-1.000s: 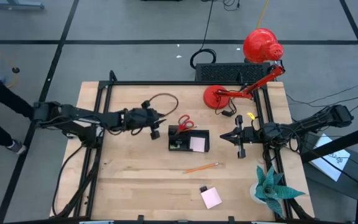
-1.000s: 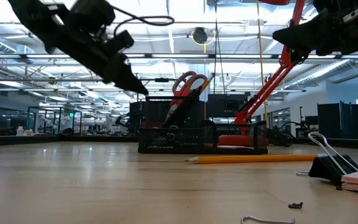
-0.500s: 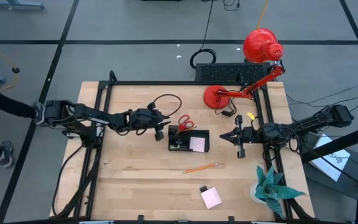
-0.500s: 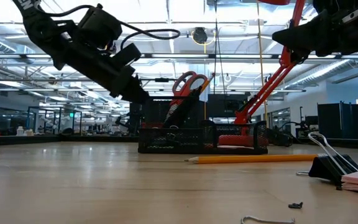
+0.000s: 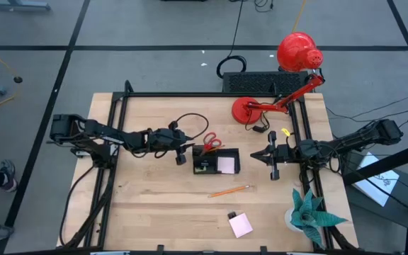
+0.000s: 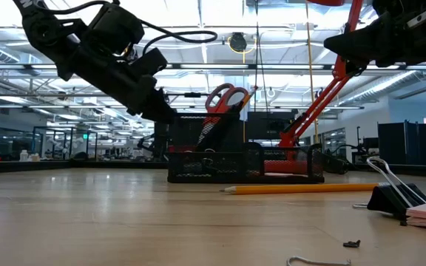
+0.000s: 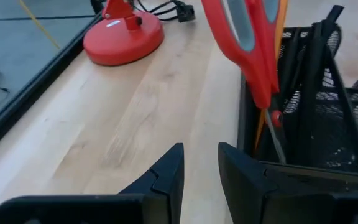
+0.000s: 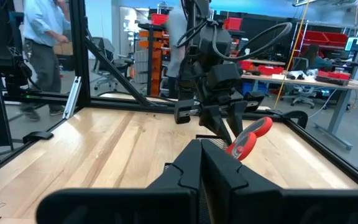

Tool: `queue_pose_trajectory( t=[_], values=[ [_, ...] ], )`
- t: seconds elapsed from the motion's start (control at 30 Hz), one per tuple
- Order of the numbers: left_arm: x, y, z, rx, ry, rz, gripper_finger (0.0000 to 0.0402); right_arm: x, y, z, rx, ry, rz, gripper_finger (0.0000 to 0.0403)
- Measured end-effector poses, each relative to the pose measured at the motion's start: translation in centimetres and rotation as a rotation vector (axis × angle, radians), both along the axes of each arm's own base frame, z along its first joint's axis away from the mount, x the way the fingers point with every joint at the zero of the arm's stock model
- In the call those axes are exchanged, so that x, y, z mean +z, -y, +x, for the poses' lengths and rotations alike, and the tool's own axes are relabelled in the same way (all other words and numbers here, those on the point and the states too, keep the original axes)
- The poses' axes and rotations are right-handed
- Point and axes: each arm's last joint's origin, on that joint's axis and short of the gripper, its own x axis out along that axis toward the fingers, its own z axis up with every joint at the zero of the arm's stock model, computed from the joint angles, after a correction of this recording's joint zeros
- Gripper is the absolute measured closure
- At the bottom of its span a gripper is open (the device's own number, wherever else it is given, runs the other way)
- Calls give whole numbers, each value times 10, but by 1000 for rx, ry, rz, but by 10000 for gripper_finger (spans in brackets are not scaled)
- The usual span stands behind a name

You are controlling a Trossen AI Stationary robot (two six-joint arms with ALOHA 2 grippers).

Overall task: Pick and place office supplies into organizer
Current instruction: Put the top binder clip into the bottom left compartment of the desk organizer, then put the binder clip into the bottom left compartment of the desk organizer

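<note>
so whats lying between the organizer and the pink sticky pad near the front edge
One orange pencil lies on bare wood between the organizer and the pink sticky pad, seen in the high view.

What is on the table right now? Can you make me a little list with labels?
organizer: black mesh tray, middle of table
scissors: red handles, standing in organizer
sticky pad in organizer: pink
pencil: orange, lying on table
loose pad: pink, near front edge
left gripper: empty, fingers slightly apart, beside organizer
right gripper: shut, empty, waiting right of organizer
lamp: red, back right
</note>
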Motion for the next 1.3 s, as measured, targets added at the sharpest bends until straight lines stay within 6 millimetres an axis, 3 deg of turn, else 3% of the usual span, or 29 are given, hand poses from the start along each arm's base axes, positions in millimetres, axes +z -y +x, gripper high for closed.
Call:
queue_pose_trajectory(
  t=[0.17,0.4,0.57,0.77,0.9,1.07,1.17,1.3],
  values=[
    [4,-3,-1,102,18,62,296,0,0,0,0,0,5,399],
    [37,7,-10,78,131,108,295,0,0,0,2,-3,4,399],
    [60,37,-24,-64,203,58,295,-1,0,0,2,-14,1,399],
    [69,98,-37,-495,338,44,295,-2,0,0,5,-22,1,399],
    [56,124,-49,-516,345,64,295,-2,0,0,5,-18,1,399],
    [28,138,-64,-570,419,90,296,0,0,0,6,2,6,399],
    [16,132,-72,-561,486,107,296,1,0,1,6,13,26,399],
    [6,107,-73,-445,520,72,296,1,0,1,7,10,38,399]
  ],
)
